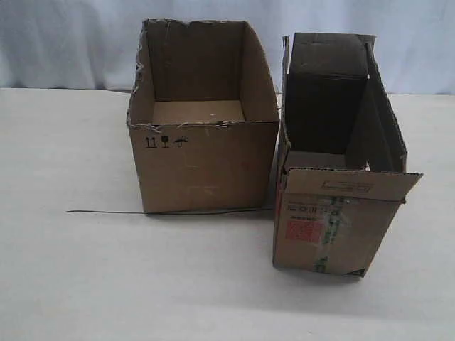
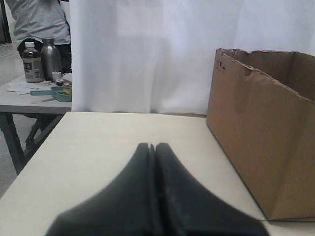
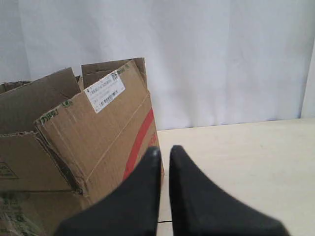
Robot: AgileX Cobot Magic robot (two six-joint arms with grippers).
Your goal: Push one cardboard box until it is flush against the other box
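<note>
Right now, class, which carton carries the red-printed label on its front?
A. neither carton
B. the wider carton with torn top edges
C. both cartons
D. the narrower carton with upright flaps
D: the red-printed label sits on the front of the narrower carton; the wider carton shows only small black handling symbols.

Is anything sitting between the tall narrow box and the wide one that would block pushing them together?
No object shows in the slim gap between the cardboard box and the other box. Only a thin dark wire lies flat along that box's front base.
</note>
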